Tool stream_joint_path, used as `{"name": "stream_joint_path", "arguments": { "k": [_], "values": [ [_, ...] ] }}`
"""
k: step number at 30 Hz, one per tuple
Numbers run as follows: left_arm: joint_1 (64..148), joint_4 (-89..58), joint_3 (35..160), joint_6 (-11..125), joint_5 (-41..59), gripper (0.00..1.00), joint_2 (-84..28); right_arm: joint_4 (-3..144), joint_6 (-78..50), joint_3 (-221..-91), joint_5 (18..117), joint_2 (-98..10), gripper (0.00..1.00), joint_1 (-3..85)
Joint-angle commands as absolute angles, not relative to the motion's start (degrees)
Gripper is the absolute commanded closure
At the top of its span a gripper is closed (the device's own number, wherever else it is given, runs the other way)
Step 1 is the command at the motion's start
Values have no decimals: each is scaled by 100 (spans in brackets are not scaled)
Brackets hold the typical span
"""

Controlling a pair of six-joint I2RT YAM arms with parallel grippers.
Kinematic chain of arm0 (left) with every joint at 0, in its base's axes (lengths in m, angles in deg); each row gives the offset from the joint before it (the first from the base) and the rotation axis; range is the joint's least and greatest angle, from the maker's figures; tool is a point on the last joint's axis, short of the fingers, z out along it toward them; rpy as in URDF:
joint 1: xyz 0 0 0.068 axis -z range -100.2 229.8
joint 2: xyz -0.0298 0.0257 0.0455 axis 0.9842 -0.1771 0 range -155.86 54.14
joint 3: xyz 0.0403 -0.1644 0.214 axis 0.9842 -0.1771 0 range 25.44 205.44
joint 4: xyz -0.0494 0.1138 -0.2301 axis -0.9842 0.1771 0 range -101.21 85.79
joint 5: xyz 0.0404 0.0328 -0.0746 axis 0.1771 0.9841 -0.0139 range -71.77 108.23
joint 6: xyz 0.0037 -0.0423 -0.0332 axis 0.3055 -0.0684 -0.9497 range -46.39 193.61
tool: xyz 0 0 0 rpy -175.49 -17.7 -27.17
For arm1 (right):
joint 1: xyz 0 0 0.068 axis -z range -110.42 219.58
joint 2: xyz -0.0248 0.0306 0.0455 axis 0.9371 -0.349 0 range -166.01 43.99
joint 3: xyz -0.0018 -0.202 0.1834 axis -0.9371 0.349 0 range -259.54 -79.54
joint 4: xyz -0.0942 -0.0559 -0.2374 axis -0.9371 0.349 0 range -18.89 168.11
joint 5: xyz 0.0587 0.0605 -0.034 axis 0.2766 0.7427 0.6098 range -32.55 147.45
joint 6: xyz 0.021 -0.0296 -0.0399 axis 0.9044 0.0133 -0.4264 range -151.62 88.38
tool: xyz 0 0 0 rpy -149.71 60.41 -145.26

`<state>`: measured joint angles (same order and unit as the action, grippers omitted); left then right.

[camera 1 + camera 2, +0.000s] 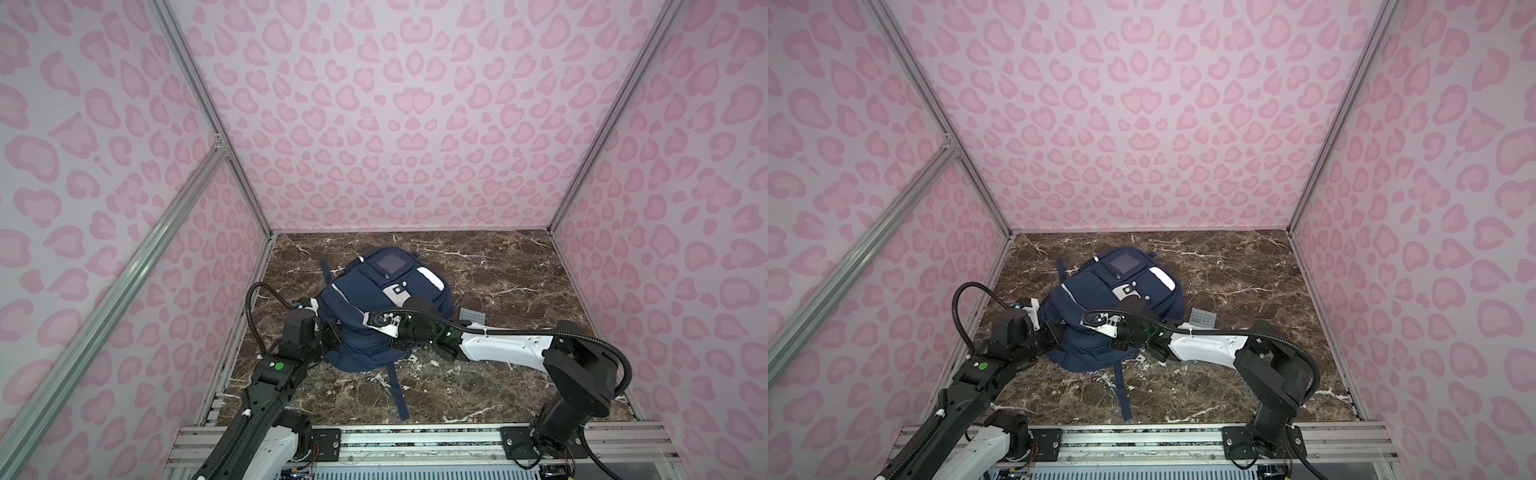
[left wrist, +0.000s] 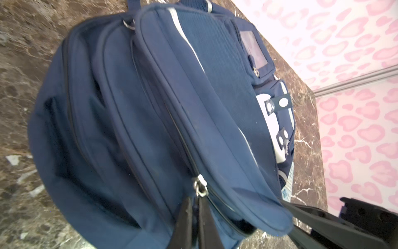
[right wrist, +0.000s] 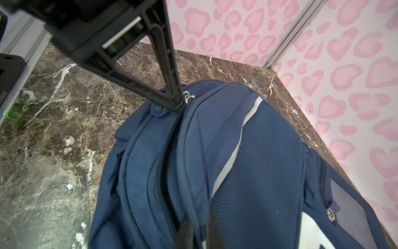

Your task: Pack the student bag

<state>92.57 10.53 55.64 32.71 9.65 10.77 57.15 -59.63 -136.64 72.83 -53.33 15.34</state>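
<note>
The student bag (image 1: 374, 286) (image 1: 1100, 291), a navy blue backpack with white stripes and patches, lies on the marble table in both top views. My left gripper (image 2: 195, 199) (image 1: 337, 334) is at the bag's near left side, shut on the metal zipper pull (image 2: 200, 188) (image 3: 187, 97) of the main zip. My right gripper (image 3: 198, 222) is shut on a fold of the bag's front panel (image 3: 258, 161) next to the zip, which gapes slightly. The right arm (image 1: 498, 349) reaches across from the right over the bag. Nothing of the bag's inside shows.
A small grey keypad-like item (image 1: 471, 316) (image 1: 1202, 318) lies on the table just right of the bag. A navy strap (image 1: 397, 390) trails toward the front rail (image 1: 415, 440). Pink patterned walls (image 1: 415, 124) close in the left, back and right sides.
</note>
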Motion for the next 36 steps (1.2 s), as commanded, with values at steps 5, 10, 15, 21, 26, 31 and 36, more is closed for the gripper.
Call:
{"name": "stream_joint_path", "arguments": {
  "k": [5, 10, 15, 21, 26, 31, 36],
  "values": [
    [9422, 1399, 5239, 3125, 1506, 97, 1374, 6483, -6362, -13522, 7341, -5185, 100, 2520],
    [10549, 1486, 4956, 2581, 1821, 97, 1640, 6603, -6323, -13550, 6848, -5099, 85, 2909],
    [11612, 854, 4945, 2102, 1813, 97, 1158, 6436, -6050, -13304, 6605, -4784, 66, 2935],
    [12098, 704, 5396, 2103, 2135, 97, 733, 5576, -6004, -12619, 7121, -4081, 46, 2118],
    [12126, 697, 5563, 2123, 2012, 97, 660, 4773, -6219, -12596, 6392, -4445, 47, 1372],
    [12126, 861, 5546, 2118, 2030, 97, 786, 4910, -6317, -12892, 6206, -5065, 67, 1255],
    [11721, 1382, 5526, 2431, 2640, 97, 891, 4863, -6476, -12632, 6078, -4963, 100, 1292]
  ]
}}
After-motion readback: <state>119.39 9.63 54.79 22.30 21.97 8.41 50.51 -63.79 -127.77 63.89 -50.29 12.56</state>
